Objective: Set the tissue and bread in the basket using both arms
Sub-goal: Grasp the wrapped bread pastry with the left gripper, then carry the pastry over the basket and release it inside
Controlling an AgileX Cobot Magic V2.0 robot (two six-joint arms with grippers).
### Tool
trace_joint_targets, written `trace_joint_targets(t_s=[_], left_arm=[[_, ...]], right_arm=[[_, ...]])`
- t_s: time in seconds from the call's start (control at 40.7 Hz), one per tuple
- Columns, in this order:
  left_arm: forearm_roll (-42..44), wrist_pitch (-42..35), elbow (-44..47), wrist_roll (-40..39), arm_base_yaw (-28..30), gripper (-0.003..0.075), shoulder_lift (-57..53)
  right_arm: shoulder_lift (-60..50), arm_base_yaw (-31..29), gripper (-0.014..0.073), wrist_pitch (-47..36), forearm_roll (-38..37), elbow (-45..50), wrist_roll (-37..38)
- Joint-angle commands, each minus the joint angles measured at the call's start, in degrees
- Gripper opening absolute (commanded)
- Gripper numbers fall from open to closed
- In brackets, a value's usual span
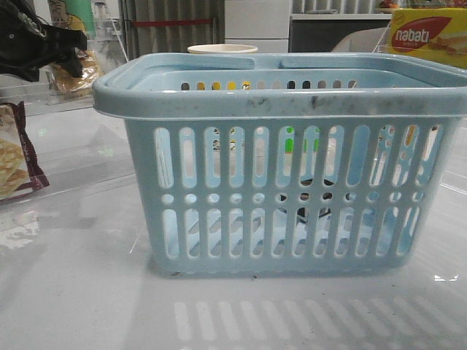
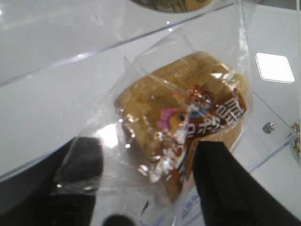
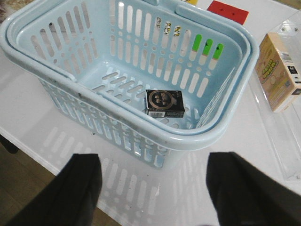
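The light-blue basket (image 1: 292,102) stands in the middle of the table; it also shows in the right wrist view (image 3: 221,132). A small black tissue pack (image 3: 163,103) lies flat on its floor and shows through the slots in the front view (image 1: 315,198). The bread (image 2: 188,108), golden-brown in a clear packet with a brown label, lies by a clear tray edge at the far left (image 1: 76,76). My left gripper (image 2: 146,179) is open, its jaws on either side of the packet's near end, with film lying over the left finger (image 2: 80,162). My right gripper (image 3: 153,188) is open and empty, outside the basket near its rim.
A maroon-edged cracker packet (image 1: 14,157) lies at the left edge. A paper cup (image 1: 222,49) and a yellow wafer box (image 1: 427,36) stand behind the basket. A beige carton (image 3: 280,70) lies in a clear tray beside the basket. The table edge (image 3: 28,155) runs close under the right gripper.
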Motion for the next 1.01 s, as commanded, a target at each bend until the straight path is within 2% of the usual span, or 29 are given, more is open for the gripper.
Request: trace_joint_targets(t_s=[0.0, 0.098, 0.27, 0.368, 0.565, 0.663, 0.859, 0.982], left_arm=[[-0.65, -4.96, -2.09, -0.44, -0.32, 0.0301, -3.22], [-0.65, -4.49, -2.09, -0.44, -0.32, 0.0211, -3.22], [-0.65, 2.17, -2.09, -0.44, -0.32, 0.0087, -4.96], [-0.65, 5.74, -2.09, -0.31, -0.32, 0.0091, -7.59], [-0.44, 7.78, -2.09, 0.56, -0.32, 0.0091, -14.59], [-0.44, 10.39, -2.09, 4.94, -1.11, 0.0091, -18.97], [-0.44, 19.42, -2.09, 18.66, -7.36, 0.0091, -27.93], [-0.44, 25.40, -2.09, 21.25, -13.70, 0.0091, -32.16]], right_arm=[[-0.01, 0.08, 0.0572, -4.11, -0.56, -1.49, -0.48], [-0.01, 0.08, 0.0572, -4.11, -0.56, -1.49, -0.48], [-0.01, 0.08, 0.0572, -4.11, -0.56, -1.49, -0.48], [-0.01, 0.08, 0.0572, -4.11, -0.56, -1.49, -0.48], [-0.01, 0.08, 0.0572, -4.11, -0.56, -1.49, -0.48], [-0.01, 0.08, 0.0572, -4.11, -0.56, -1.49, -0.48], [-0.01, 0.08, 0.0572, -4.11, -0.56, -1.49, -0.48], [-0.01, 0.08, 0.0572, -4.11, -0.56, -1.49, -0.48]])
